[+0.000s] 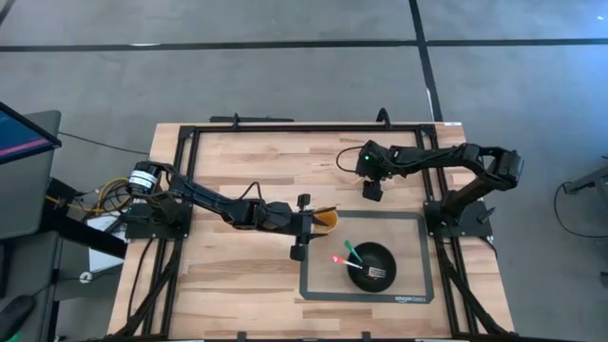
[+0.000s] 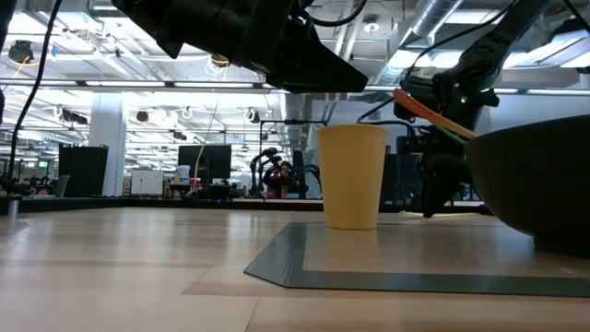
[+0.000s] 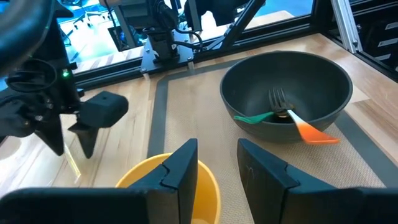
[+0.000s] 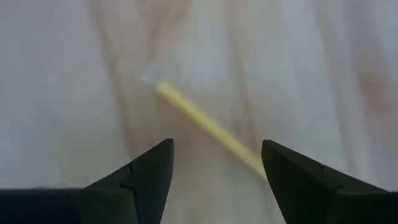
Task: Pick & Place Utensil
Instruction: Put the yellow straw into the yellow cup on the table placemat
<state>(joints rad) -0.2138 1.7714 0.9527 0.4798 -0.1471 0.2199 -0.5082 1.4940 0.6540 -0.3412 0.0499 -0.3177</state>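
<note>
1. The right end effector (image 1: pixel 371 186) hangs over bare wood at about 1 o'clock on the worktop (image 1: pixel 237 161), fingers spread wide and pointing down. A thin yellow utensil handle (image 4: pixel 208 127) lies flat on the wood between them. I judge this to be the lineup for a pick: the open fingers straddle the handle so they can close across its width.

2. The yellow utensil handle is the piece not yet put away. It rests on the wood outside the grey mat (image 1: pixel 414 228), close to the mat's 12 o'clock edge.

3. The dark bowl (image 1: pixel 370 266) sits on the mat at about 5 o'clock on the worktop. It already holds an orange-handled fork (image 3: pixel 278 101) and a green-handled utensil (image 3: pixel 255 116), handles leaning on the rim. It looks like the drop-off place.

4. The left end effector (image 1: pixel 302 226) hovers near the worktop's centre, directly above the yellow cup (image 3: pixel 168 193), which stands upright. Its fingers (image 3: pixel 180 167) are slightly parted and hold nothing. It appears to be waiting or guarding the cup, at the bowl's 10 o'clock side.
</note>
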